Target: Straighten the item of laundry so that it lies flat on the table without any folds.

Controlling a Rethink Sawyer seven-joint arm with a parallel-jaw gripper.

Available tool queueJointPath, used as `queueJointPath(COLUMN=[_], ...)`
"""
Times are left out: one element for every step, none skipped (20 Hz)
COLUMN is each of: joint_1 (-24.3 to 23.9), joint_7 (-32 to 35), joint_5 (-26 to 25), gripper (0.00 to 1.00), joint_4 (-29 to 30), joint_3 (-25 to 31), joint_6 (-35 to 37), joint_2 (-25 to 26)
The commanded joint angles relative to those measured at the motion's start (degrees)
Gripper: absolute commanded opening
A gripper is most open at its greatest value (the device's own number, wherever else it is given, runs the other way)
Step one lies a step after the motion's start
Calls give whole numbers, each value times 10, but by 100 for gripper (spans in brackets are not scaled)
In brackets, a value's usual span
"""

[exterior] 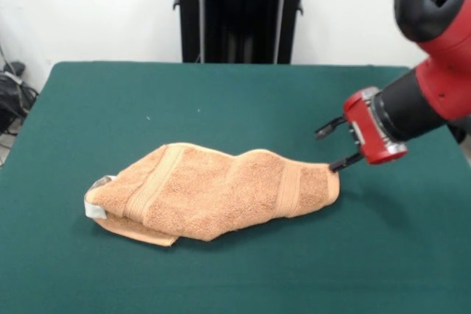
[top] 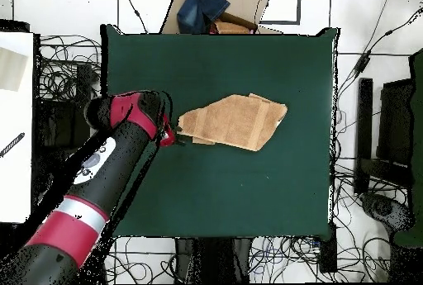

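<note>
Right now the towel [exterior: 213, 193] lies folded over near mid-desk [exterior: 221, 93], long axis running side to side in the front view, white tag [exterior: 96, 207] at the far end from the arm. Pincer [exterior: 335, 146] sits at the towel's opposite tip, fingers spread, lower one touching the corner, nothing grasped yet. Probably the next pull wants to go along that axis, away from the tag end.

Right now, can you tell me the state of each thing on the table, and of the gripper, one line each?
towel: folded over and bunched, not flat, white tag at one end
gripper: open, lower finger at the towel's end, not closed on it
table: green cover, only the towel lies on it
</note>
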Motion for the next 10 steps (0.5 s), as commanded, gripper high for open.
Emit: queueJointPath(joint_1=[12,8,5,4,3,2,1,0,-1,-4], joint_7=[199,195,192,189,185,182,182,181,178,178], joint_5=[43,42,42,41,41,40,39,38,36,36], gripper=[100,100,100,100,100,100,100,100,100,100], joint_4=[20,18,15,18,21,26,22,24,26,20], joint_3=[37,36,36,37,38,39,39,41,41,42], joint_6=[7,5,5,1,-3,-6,-6,-8,-11,-12], joint_2=[-2,-1,1,0,-1,-4,-1,-2,-3,1])
